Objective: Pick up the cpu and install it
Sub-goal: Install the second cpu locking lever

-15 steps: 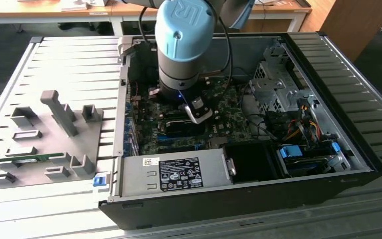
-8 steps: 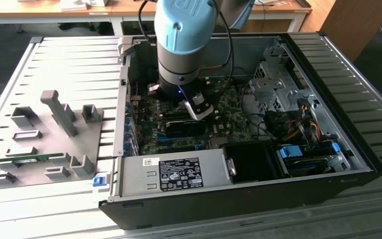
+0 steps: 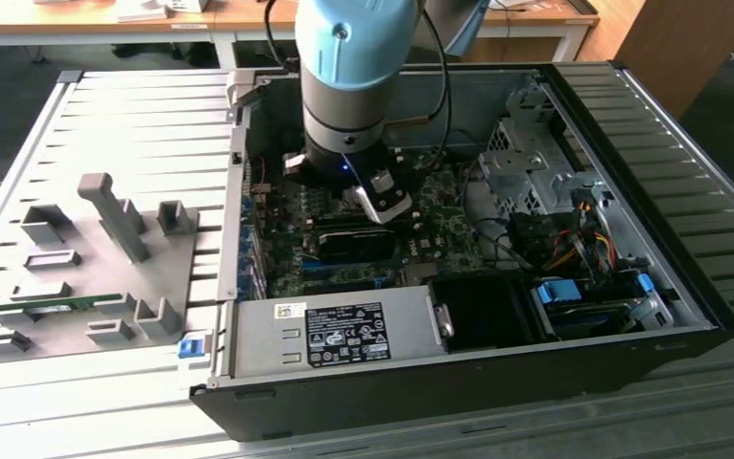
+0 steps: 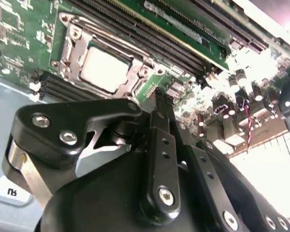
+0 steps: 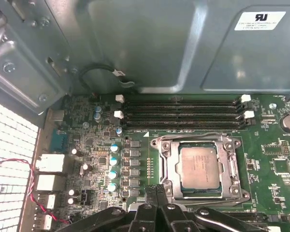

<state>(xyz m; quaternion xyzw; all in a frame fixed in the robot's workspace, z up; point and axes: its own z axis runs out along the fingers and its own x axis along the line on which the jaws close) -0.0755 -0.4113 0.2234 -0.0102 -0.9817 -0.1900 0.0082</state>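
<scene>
The cpu (image 5: 198,169), a flat square chip with a dull silver metal top, lies flat in its metal-framed socket (image 5: 199,167) on the green motherboard (image 5: 275,159), face up, its edges square with the frame. Being square, it has no long axis. My gripper (image 5: 157,191) hovers just beside the socket, black fingers (image 4: 160,104) pressed together and pinching nothing. The first wrist view shows the four empty memory slots (image 5: 183,112); the exterior view shows my arm (image 3: 355,86) reaching down into the open computer case (image 3: 469,363).

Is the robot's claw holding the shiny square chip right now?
No, the cpu sits in the socket on the board, while the gripper is shut beside it with nothing in it.
</scene>
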